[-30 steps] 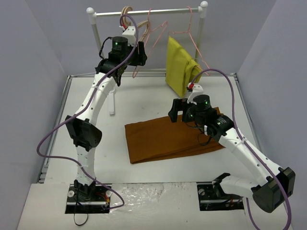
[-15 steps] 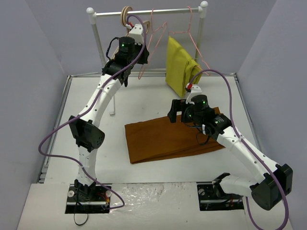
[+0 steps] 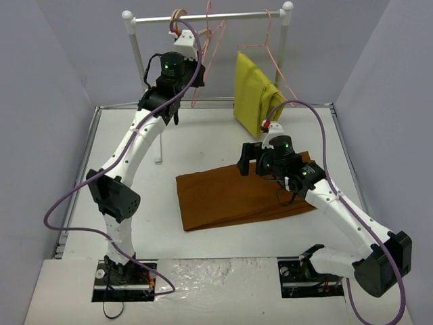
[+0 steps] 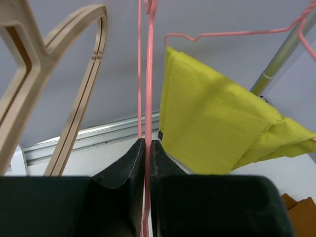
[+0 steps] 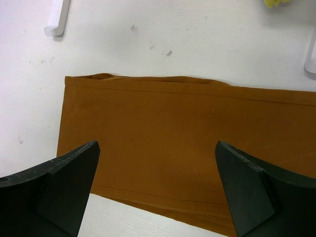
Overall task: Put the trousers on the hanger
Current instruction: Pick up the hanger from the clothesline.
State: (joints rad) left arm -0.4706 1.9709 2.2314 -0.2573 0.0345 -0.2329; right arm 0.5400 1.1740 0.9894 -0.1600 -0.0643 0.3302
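Observation:
The rust-brown trousers lie folded flat on the white table, and they fill the right wrist view. My right gripper is open and empty, and hovers above the trousers' far edge. My left gripper is raised up by the rack and shut on the thin pink wire hanger. In the left wrist view the hanger wire runs straight up between the closed fingers. The hanger's top reaches the rail.
The white rack rail spans the back. A second pink hanger carries the mustard-yellow garment, close to the right of the held wire. A beige wooden hanger hangs to the left. A rack post stands at the right.
My left gripper has risen with the pink hanger, which now hangs more upright with its top up at the rail. The right arm has barely moved.

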